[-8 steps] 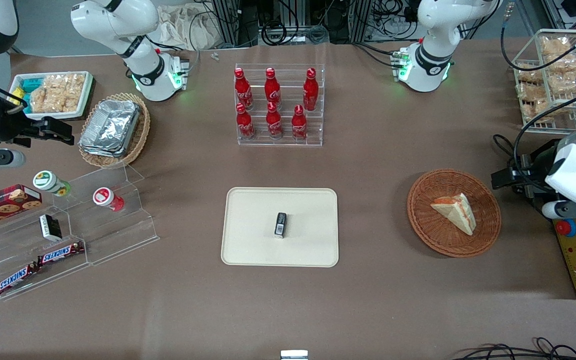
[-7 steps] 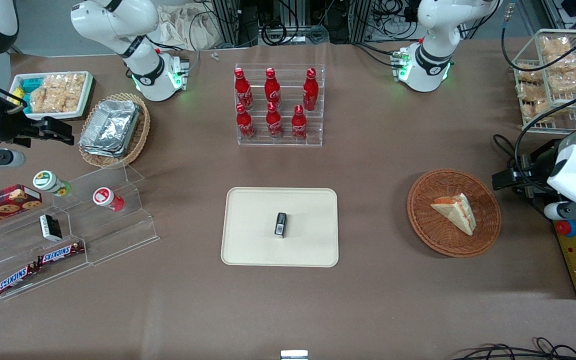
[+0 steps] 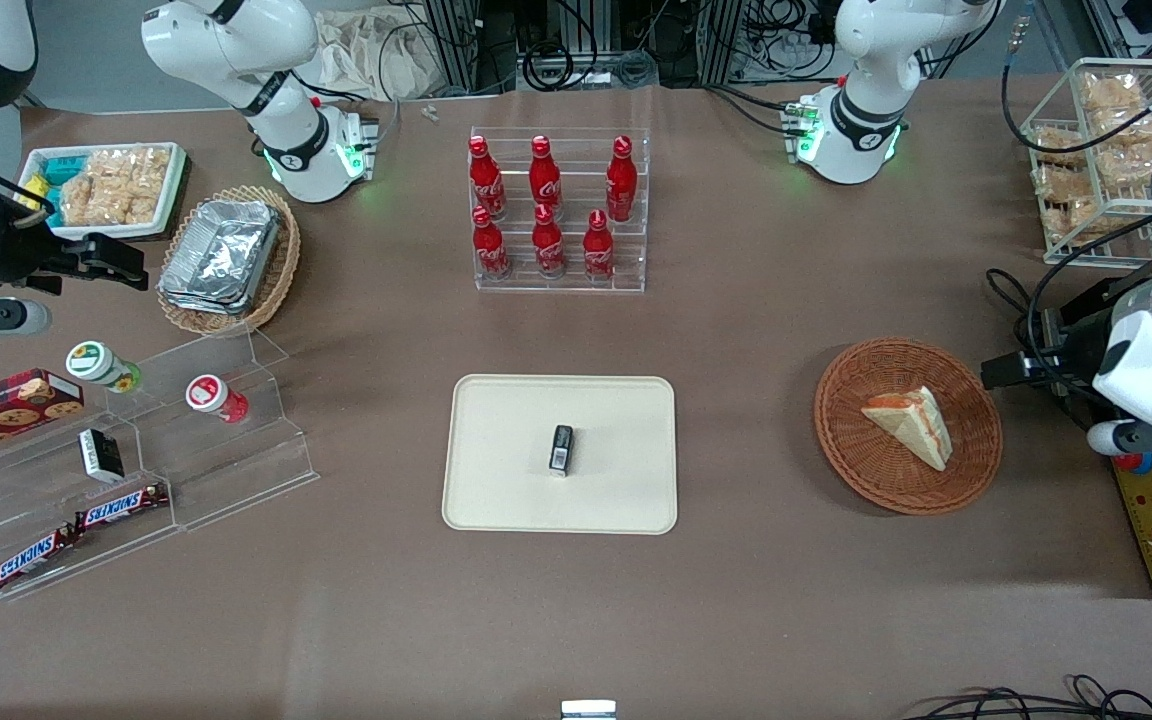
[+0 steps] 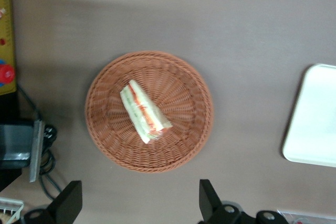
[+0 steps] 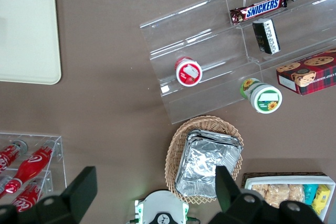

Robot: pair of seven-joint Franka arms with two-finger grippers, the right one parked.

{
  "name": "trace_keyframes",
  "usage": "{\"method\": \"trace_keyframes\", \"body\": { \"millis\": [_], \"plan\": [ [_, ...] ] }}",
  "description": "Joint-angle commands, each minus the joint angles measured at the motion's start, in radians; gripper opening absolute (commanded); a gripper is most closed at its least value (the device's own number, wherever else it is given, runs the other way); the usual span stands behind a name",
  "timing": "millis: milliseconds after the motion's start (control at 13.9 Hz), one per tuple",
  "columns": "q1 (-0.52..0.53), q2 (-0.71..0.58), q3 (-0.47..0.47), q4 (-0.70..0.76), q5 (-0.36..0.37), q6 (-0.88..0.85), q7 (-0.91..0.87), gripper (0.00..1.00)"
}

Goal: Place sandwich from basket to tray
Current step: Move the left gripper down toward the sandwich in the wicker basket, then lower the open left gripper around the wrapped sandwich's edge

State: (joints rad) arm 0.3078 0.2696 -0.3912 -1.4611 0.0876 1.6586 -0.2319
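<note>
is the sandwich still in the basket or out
In: the sandwich lies inside the basket. The gripper is open above it, not touching.

Front view overhead; left wrist looks down; both share basket [image 3: 907, 425].

A matte brown cloth-covered surface [image 3: 766, 300] fills nearly the whole scene, lit evenly from above with soft shadows under the objects on it. At its edge farthest from the front camera stand silver metal frame posts [image 3: 456, 45] with tangled black cables [image 3: 546, 65] and a heap of crumpled cream cloth [image 3: 376, 55] beside them
</note>
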Motion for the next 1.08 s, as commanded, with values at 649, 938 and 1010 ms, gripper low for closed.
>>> {"method": "trace_keyframes", "body": {
  "millis": [649,938,1010],
  "plan": [
    [0.007,-0.006,0.006,-0.393,0.099,0.453,-0.756,1.0],
    [0.01,0.028,0.014,-0.471,0.113,0.524,-0.785,1.0],
    [0.008,0.028,0.029,-0.497,0.113,0.55,-0.8,1.0]
  ]
}}
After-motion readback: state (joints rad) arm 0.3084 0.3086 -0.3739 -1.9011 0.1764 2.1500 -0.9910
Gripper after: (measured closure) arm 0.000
